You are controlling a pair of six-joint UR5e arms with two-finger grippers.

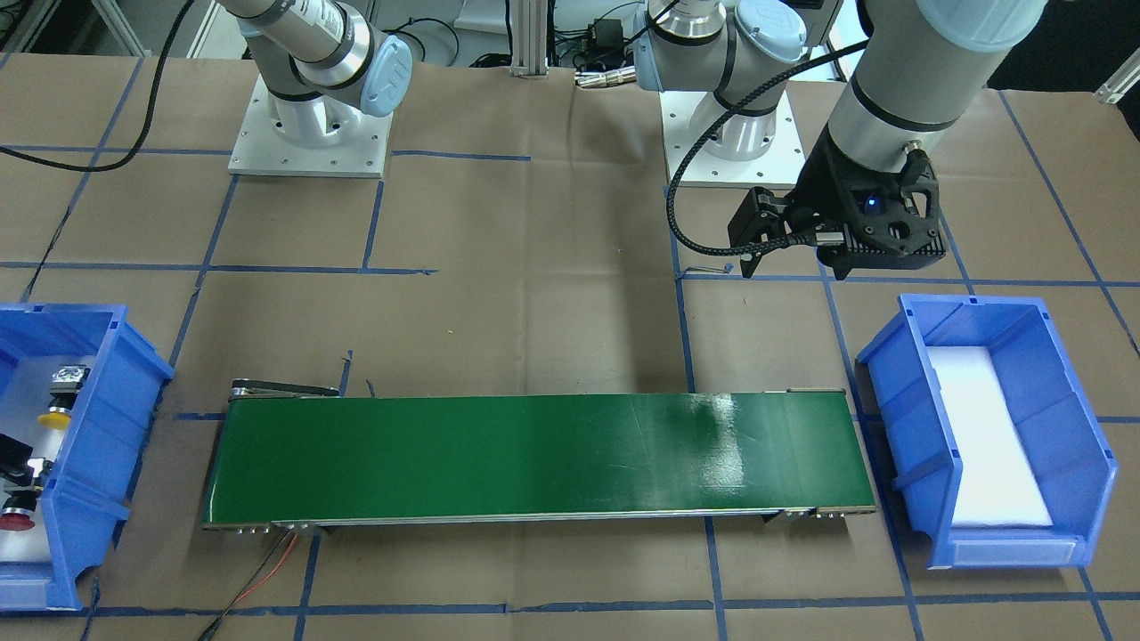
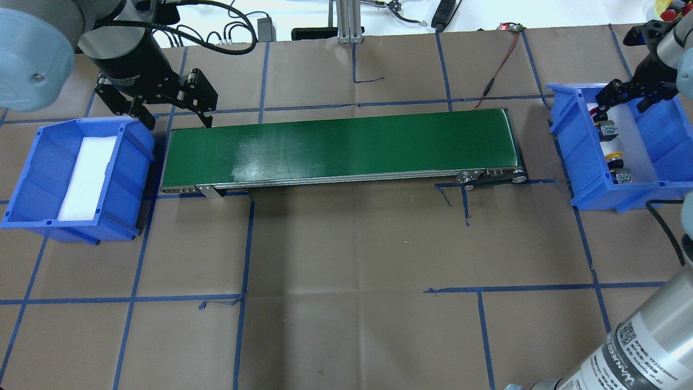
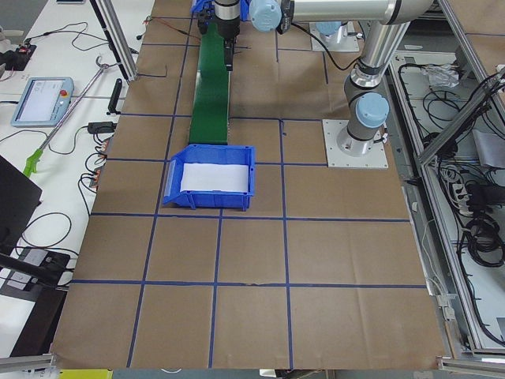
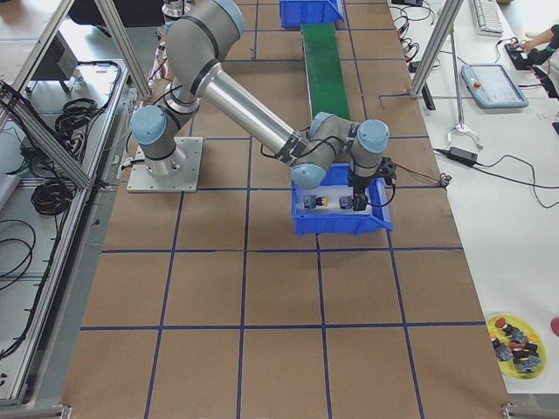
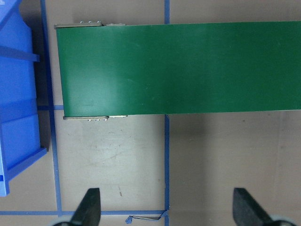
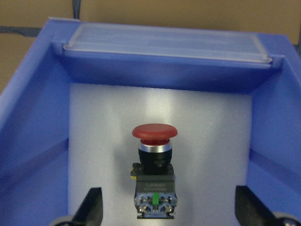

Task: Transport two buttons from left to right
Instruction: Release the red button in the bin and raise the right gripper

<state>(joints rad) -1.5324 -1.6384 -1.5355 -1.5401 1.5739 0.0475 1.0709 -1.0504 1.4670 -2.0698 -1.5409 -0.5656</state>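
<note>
The red button (image 6: 154,133) lies on white foam in the blue bin (image 6: 33,141) at my right end, cap towards the bin's front wall. The yellow button (image 2: 614,157) lies beside the red one (image 2: 598,111) in the same bin (image 2: 590,192); both also show in the front-facing view, yellow (image 1: 55,417) and red (image 1: 18,519). My right gripper (image 6: 168,189) is open, its fingers either side of the red button's rear block, apart from it. My left gripper (image 2: 176,116) is open and empty, above the table by the belt's left end.
A green conveyor belt (image 2: 341,146) runs between the two bins. A second blue bin (image 2: 32,179) with white foam and nothing else stands at my left end, beside the left gripper. Blue tape lines cross the brown table.
</note>
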